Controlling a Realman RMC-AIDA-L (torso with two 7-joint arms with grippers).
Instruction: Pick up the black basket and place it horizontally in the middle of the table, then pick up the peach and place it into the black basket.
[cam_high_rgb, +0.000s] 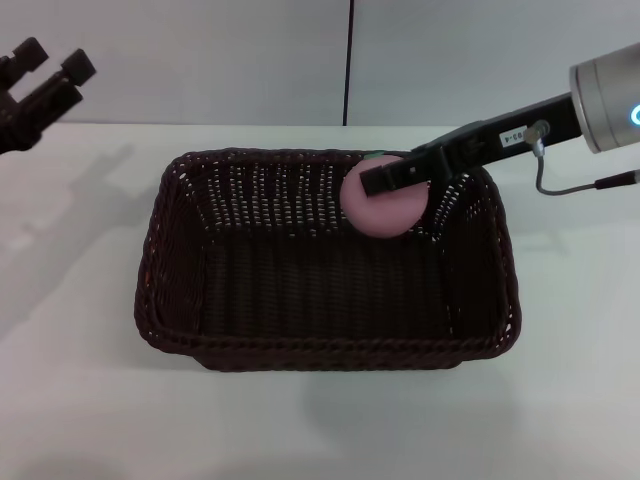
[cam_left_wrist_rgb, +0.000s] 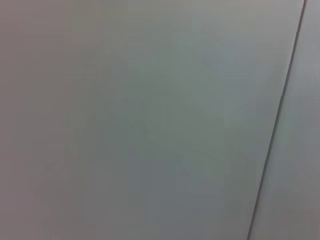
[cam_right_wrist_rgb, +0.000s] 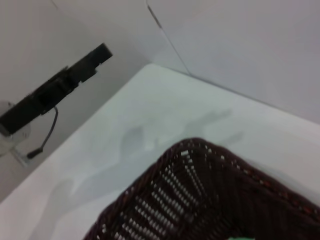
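The right gripper (cam_high_rgb: 392, 180) is reaching in from about two o'clock in the head view, its dark fingers opening to let go of the peach (cam_high_rgb: 378, 205) over the far right corner of the black basket (cam_high_rgb: 330, 345). They are releasing the fruit above the opening so it can drop inside rather than onto the rim. The basket is lying lengthwise across the middle of the table (cam_high_rgb: 80, 400), so the first half of the task appears done. The left gripper (cam_high_rgb: 40, 85) is hanging idle at ten o'clock, well apart from the basket, and its fingers are spread.

The left wrist view is showing only a plain pale wall with a thin dark seam.

The right wrist view is looking past the basket's braided rim (cam_right_wrist_rgb: 200, 150) onto bare tabletop, with the left arm a dark shape farther off; a sliver of green at the lower edge may be the peach's stem.
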